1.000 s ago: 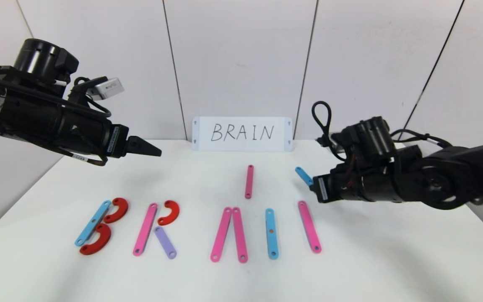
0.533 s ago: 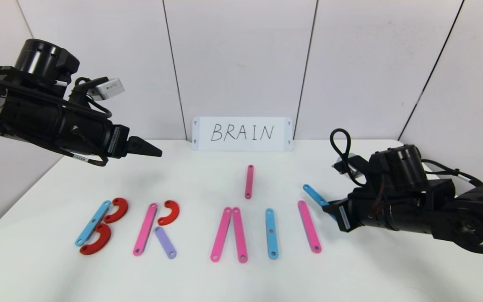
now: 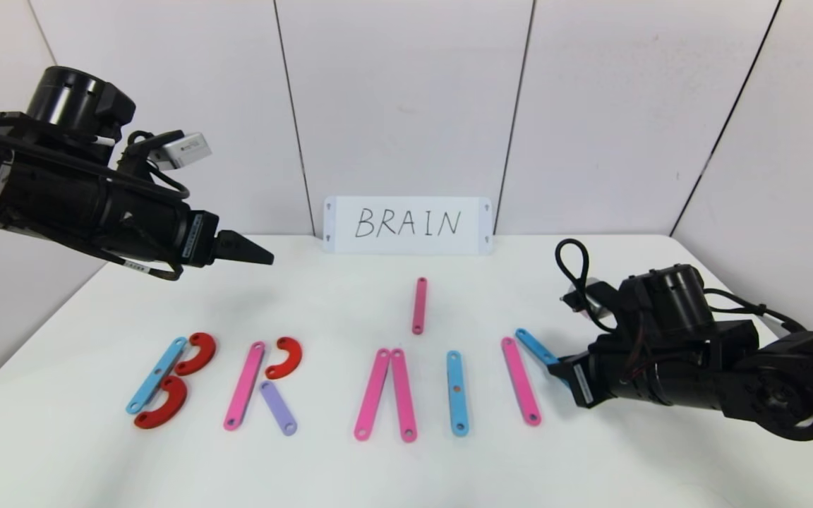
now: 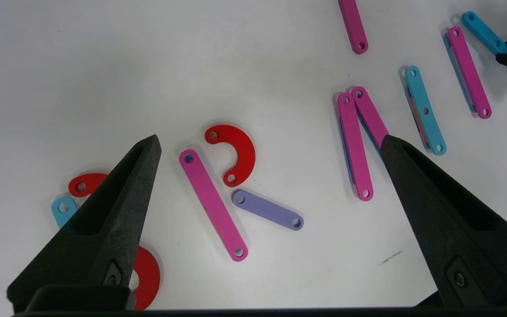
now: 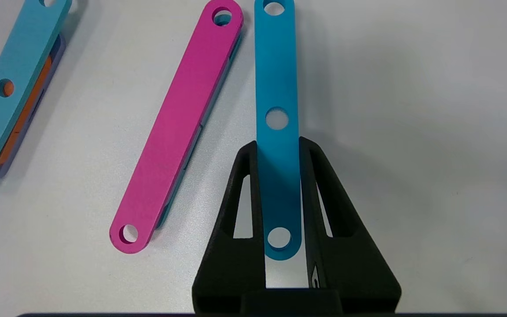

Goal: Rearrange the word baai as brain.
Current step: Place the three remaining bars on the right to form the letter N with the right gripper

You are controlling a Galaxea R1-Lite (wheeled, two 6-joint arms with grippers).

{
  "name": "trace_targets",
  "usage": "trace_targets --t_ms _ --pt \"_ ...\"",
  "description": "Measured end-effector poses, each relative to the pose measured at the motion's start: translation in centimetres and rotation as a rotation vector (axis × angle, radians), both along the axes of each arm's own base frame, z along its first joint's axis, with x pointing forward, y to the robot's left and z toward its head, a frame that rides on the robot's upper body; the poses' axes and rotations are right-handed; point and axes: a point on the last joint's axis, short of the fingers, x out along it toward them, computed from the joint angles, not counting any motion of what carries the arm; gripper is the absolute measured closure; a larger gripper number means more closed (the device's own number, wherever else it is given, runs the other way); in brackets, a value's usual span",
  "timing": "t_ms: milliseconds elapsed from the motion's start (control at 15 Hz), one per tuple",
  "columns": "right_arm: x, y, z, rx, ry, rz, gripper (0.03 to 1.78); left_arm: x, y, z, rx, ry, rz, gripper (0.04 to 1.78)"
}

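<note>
Flat plastic letters lie in a row on the white table [image 3: 406, 473]. A blue strip [image 3: 156, 374] with two red curves forms B. A pink strip [image 3: 244, 386], a red curve [image 3: 285, 357] and a purple strip [image 3: 279, 408] form R. Two leaning pink strips [image 3: 372, 394] come after, then an upright blue strip [image 3: 456, 392] and a pink strip [image 3: 521, 381]. My right gripper [image 3: 560, 367] [image 5: 278, 147] is shut on a blue strip [image 3: 535, 347] [image 5: 275, 88], held low with its far end by that pink strip's top. My left gripper [image 3: 265, 257] [image 4: 270, 140] hovers open above the R.
A loose pink strip [image 3: 418, 305] lies behind the two leaning pink strips. The white card [image 3: 408, 224] with handwritten BRAIN leans on the back wall. The table's right edge runs close behind my right arm.
My right gripper came down and toward the front with the blue strip, bringing it beside the rightmost pink strip. The left arm has barely moved.
</note>
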Motion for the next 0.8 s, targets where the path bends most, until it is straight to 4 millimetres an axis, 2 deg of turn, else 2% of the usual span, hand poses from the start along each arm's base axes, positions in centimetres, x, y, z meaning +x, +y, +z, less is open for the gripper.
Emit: trace_targets --t_ms 800 --pt "0.0 -1.1 -0.8 -0.017 0.014 0.045 1.54 0.0 0.0 0.0 0.000 0.001 -0.001 0.08"
